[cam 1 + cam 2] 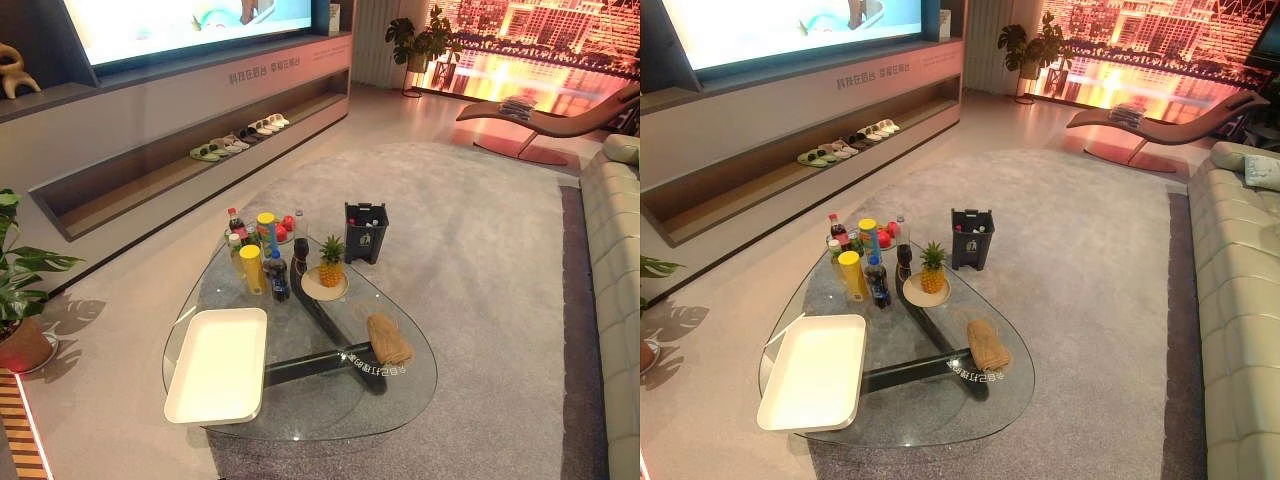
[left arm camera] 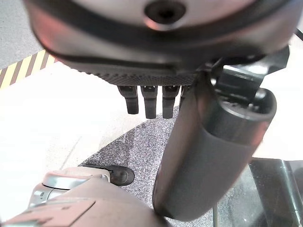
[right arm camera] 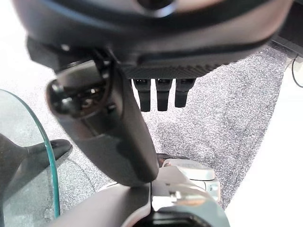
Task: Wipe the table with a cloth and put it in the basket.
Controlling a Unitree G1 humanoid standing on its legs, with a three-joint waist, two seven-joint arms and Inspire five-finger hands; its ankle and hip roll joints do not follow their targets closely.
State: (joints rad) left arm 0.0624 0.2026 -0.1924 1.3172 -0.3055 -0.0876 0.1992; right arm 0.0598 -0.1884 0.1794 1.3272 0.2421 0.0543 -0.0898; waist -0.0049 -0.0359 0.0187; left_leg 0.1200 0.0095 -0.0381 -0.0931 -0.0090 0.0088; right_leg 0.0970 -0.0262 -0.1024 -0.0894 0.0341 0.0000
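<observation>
A tan folded cloth [image 1: 388, 338] lies on the right side of the glass table [image 1: 400, 405], with nothing touching it. A dark basket [image 1: 366, 232] stands on the carpet just beyond the table's far edge. My left hand [image 2: 142, 61] hangs beside the table's rim over carpet and floor, its fingers [image 2: 149, 101] relaxed and holding nothing. My right hand [image 3: 161, 61] hangs the same way over the carpet, fingers [image 3: 163, 97] straight, thumb [image 3: 128, 142] free, beside the glass edge [image 3: 45, 156].
A white tray [image 1: 218, 362] takes up the table's left side. Several bottles and cans [image 1: 262, 262] and a pineapple on a plate [image 1: 331, 262] crowd the far end. A sofa [image 1: 615, 300] runs along the right, and a potted plant [image 1: 20, 290] stands at the left.
</observation>
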